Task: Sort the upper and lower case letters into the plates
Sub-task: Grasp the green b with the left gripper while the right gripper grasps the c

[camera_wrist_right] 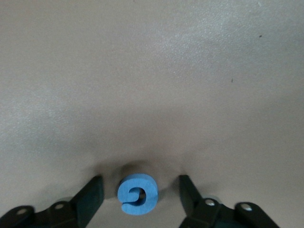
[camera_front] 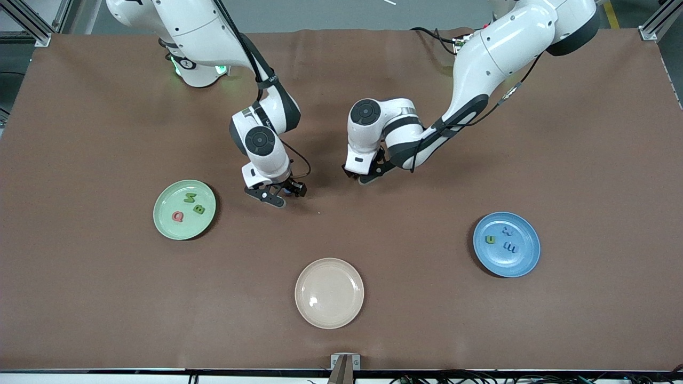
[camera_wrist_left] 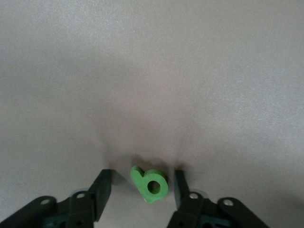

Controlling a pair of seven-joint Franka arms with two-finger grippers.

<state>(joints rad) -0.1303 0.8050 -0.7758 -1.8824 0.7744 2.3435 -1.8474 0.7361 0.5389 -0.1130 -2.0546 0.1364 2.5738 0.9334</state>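
Item: both pincers down on the brown surface [camera_front: 106,133], each spread around one letter.

- Left pincer [camera_wrist_left: 142,187]: straddles the small green foam letter [camera_wrist_left: 150,184], untouched. We close centred.
- Right pincer [camera_wrist_right: 140,194]: brackets the blue foam capital G [camera_wrist_right: 137,194]. We square it likewise.

Destinations, clock-face on the front view: pale green round plate [camera_front: 169,228] at eight o'clock for G; blue round plate [camera_front: 520,262] at four.

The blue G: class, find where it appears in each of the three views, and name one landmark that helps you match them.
Front view: blue G barely shows under the right claw, beside the pale green plate.
Left wrist view: not in it.
Right wrist view: blue G on the table between the claw's fingers.
Shared landmark: the right claw.
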